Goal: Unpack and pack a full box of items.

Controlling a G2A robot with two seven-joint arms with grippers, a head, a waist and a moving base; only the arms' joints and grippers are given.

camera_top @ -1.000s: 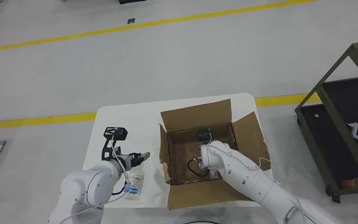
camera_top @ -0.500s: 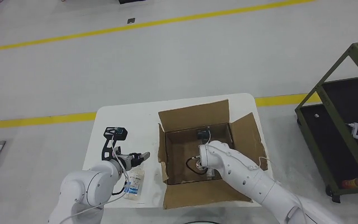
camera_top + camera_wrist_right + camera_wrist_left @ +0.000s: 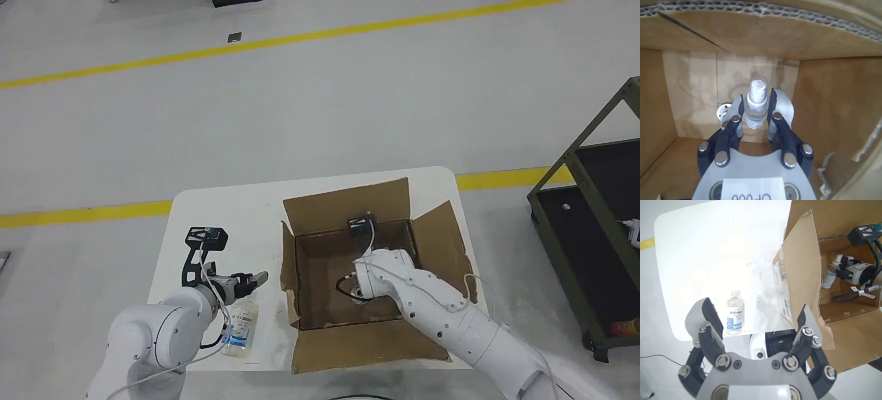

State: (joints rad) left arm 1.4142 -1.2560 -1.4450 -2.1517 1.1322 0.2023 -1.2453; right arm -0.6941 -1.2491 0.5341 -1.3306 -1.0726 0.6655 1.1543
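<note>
The small spray bottle point(image 3: 755, 113) is down inside the cardboard box point(image 3: 350, 208), close to one wall, with the right gripper point(image 3: 756, 100) closed on its shoulder, fingers point(image 3: 773, 98) pressed to either side. A small white round piece point(image 3: 721, 112) lies on the box floor just beside it. Out on the desk point(image 3: 230, 210), a clear labelled bottle point(image 3: 735, 313) rests near the front edge, and the left gripper point(image 3: 756, 308) hangs over it, fingers spread and empty. This looks like the unpacking stage. The next move calls for the right gripper to open and let go of the spray bottle inside the box.
</note>
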